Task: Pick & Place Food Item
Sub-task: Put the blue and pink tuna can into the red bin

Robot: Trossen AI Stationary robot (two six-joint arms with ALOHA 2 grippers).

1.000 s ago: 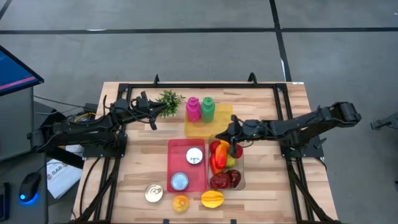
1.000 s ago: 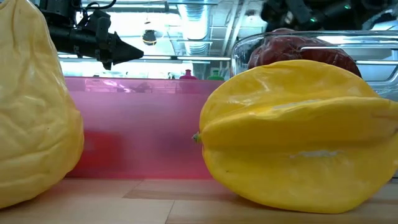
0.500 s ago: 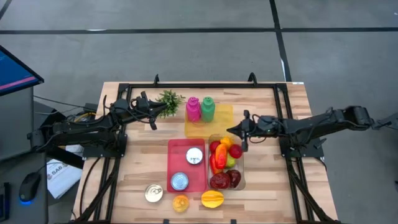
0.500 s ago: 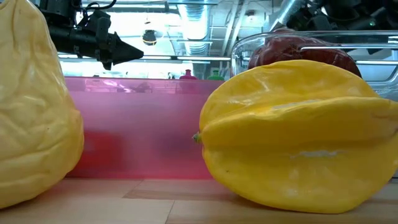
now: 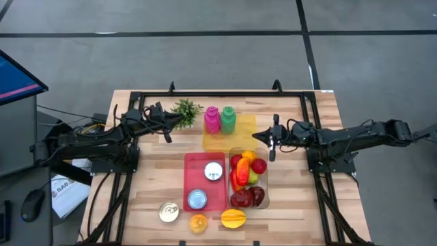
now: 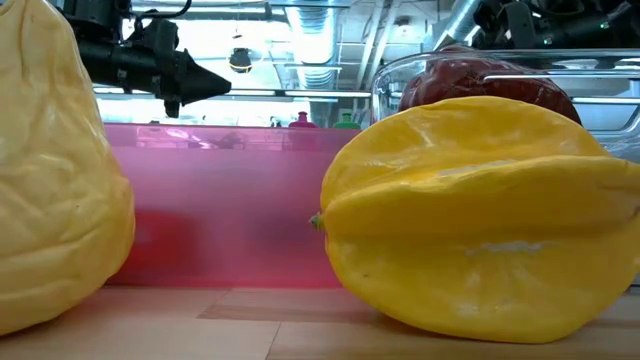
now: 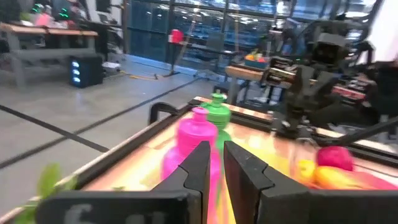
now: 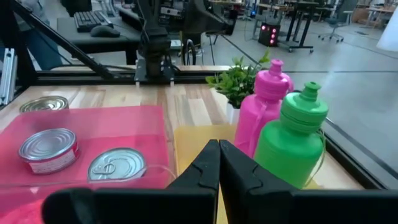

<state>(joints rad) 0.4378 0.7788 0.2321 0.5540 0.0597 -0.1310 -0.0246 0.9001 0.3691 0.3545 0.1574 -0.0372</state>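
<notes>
Pulled back from the clear bin (image 5: 265, 186), your right gripper (image 5: 272, 146) stays pressed together, empty; open it before descending on nearby fruit.

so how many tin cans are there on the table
3: two cans in the pink tray, one farther back and one nearer the front, plus a third can on the wood left of it. None seem hidden.

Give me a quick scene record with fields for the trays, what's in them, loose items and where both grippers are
pink tray: two cans
clear bin: mixed fruit
yellow tray: pink bottle, green bottle
loose, near front edge: can, orange fruit, star fruit
plant: back, left of the bottles
left gripper: shut, empty, by the plant
right gripper: shut, empty, just beyond the clear bin's back right corner
</notes>
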